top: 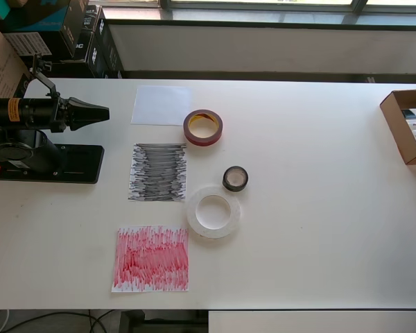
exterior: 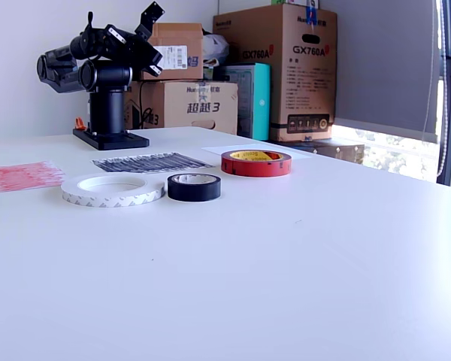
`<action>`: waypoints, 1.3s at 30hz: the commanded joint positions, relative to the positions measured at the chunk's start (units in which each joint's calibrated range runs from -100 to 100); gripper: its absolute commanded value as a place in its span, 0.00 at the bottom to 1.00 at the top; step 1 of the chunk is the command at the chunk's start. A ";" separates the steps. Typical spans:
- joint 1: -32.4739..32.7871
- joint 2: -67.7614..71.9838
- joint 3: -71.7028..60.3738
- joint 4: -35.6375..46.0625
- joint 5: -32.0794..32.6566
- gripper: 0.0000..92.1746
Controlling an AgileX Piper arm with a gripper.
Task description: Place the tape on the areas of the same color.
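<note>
Three paper sheets lie in a column in the overhead view: plain white [top: 161,105], scribbled black [top: 158,172], scribbled red [top: 151,259]. The dark red roll [top: 202,127] lies at the white sheet's lower right corner, just at its edge. The small black roll [top: 235,178] lies on bare table right of the black sheet. The large white roll [top: 213,211] lies by the black sheet's lower right corner. My gripper [top: 102,111] is folded back at the left, above the table, away from all rolls, its jaws together and empty. The exterior view shows the rolls: dark red [exterior: 255,162], black [exterior: 194,186], white [exterior: 113,189].
The arm's black base [top: 48,163] sits at the table's left edge in the overhead view. An open cardboard box [top: 405,125] stands at the right edge. Stacked cartons [exterior: 278,68] stand behind the table in the exterior view.
</note>
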 commanded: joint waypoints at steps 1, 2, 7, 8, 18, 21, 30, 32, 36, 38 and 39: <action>0.23 -0.36 -0.57 0.00 -0.32 0.00; 0.23 -0.36 -0.57 0.00 -0.32 0.00; 0.23 -0.36 -0.57 0.00 -0.32 0.00; 0.23 -0.36 -0.57 0.00 -0.32 0.00; 0.23 -0.36 -0.57 0.00 -0.32 0.00; 0.46 -0.18 -0.66 0.17 -0.32 0.00; 0.62 1.79 -3.75 0.77 -0.32 0.00; 0.78 5.62 -6.11 0.77 -0.32 0.00; 1.02 16.57 -13.93 0.85 -0.08 0.00; 1.02 22.74 -18.38 0.94 -0.08 0.00; 1.02 25.92 -20.83 1.36 -0.08 0.00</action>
